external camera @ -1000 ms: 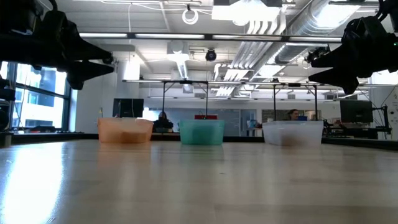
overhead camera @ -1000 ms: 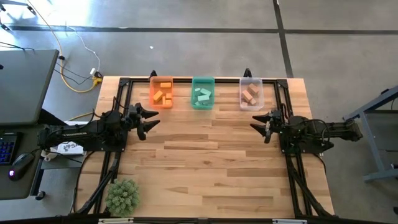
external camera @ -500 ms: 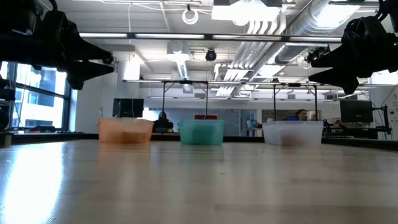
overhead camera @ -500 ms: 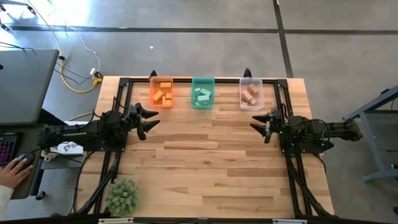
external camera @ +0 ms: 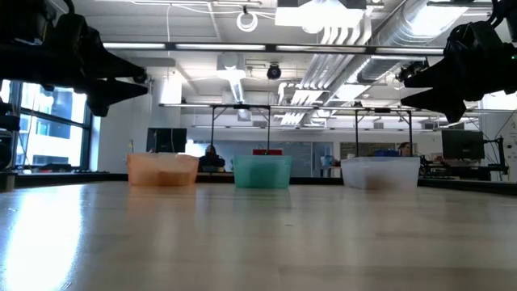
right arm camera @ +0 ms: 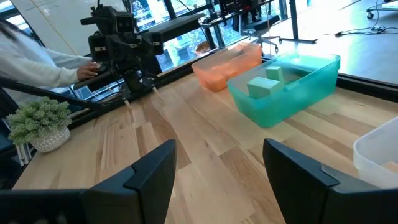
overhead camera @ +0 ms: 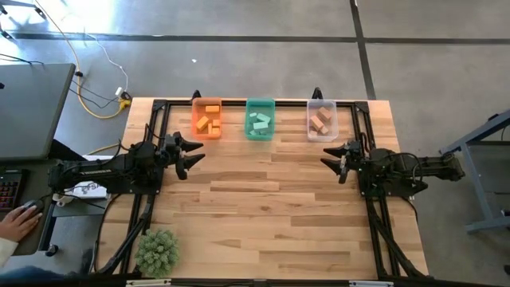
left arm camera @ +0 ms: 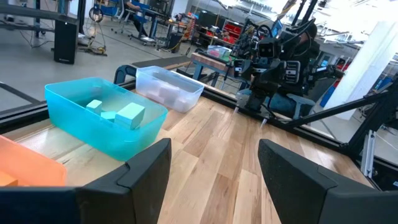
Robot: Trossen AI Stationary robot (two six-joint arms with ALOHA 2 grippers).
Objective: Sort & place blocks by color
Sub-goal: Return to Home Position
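All the blocks lie inside three bins at the table's far edge. Orange blocks (overhead camera: pixel 208 120) are in the orange bin (overhead camera: pixel 197 127), teal blocks (overhead camera: pixel 260 121) in the teal bin (overhead camera: pixel 249 131), and tan blocks (overhead camera: pixel 321 119) in the clear bin (overhead camera: pixel 333 131). My left gripper (overhead camera: pixel 194 156) hovers open above the table's left side, pointing level toward the right. My right gripper (overhead camera: pixel 327 155) hovers open at the right side, facing it. Nothing is between either pair of fingers. The left wrist view shows teal blocks (left arm camera: pixel 118 114) on their bin's floor.
A small potted plant (overhead camera: pixel 157 251) stands at the table's near left corner. Black frame rails (overhead camera: pixel 151 199) run along both sides under the arms. Bare wood (overhead camera: pixel 263 199) lies between the grippers. A person's hand (overhead camera: pixel 16 225) rests left of the table.
Both arms and all the blocks have kept still. A person's hand has come into view at the mouse left of the table.
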